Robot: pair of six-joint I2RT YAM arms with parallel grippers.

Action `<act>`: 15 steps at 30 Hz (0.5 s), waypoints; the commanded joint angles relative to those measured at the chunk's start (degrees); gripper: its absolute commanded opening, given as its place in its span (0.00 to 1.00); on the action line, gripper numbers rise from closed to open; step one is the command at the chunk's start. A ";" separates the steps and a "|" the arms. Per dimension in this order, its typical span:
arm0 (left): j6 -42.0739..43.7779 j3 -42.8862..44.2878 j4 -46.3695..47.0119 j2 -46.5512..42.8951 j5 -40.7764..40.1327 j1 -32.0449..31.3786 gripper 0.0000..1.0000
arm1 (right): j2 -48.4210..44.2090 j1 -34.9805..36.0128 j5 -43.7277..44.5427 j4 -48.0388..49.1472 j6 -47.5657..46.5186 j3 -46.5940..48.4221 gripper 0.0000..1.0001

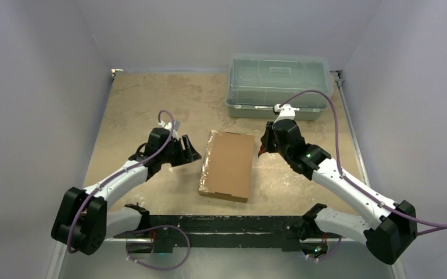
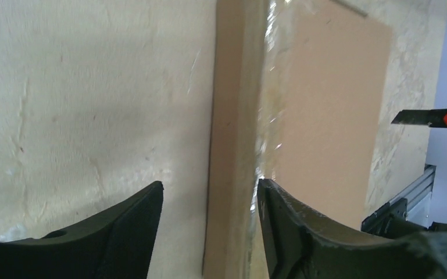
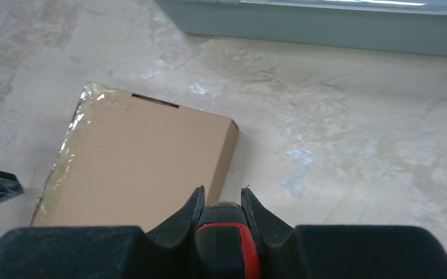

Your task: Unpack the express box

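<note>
The pale, mottled tabletop (image 1: 151,104) carried everything. At its far right stood a translucent grey-green plastic bin (image 1: 279,78) with its lid on. The express box (image 1: 228,165) lay flat and closed in the middle of the tabletop, nearer than the bin and apart from it. Its long sides ran from near to far, slightly askew, and the two arms flanked it.

The left tool (image 1: 193,156) sat low just beside the box's left side. Its fingers (image 2: 122,226) were spread, and in the left wrist view the box's left wall ran up between them. Whether they touched the cardboard could not be told.

The right tool (image 3: 222,195) hung off the box's far right corner, pressed onto a red and black utility knife (image 3: 226,244) whose blade pointed left towards the box.

Clear, wrinkled tape (image 2: 270,87) ran along the box's left top edge. A narrow slot (image 3: 155,100) showed near its far edge.
</note>
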 commanded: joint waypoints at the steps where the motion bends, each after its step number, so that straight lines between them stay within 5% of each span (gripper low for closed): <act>1: -2.58 -4.73 4.22 -1.05 2.74 0.06 0.57 | 0.88 -0.03 -9.41 9.84 3.52 -4.37 0.00; 5: -11.83 -13.56 17.56 -5.38 7.28 -3.38 0.50 | 5.21 -0.29 -9.23 13.71 1.84 -0.98 0.00; 11: -29.60 -22.77 36.19 -8.25 -0.74 -15.26 0.44 | 14.60 -1.17 -12.24 15.73 -3.73 7.56 0.00; 13: -29.30 -22.04 34.01 -8.80 -1.38 -15.84 0.44 | 16.47 -1.25 -9.67 14.06 -5.93 10.87 0.00; 15: -23.79 -16.98 20.52 -10.99 -4.88 -15.53 0.46 | 17.72 -1.29 -0.14 8.45 -8.45 15.03 0.00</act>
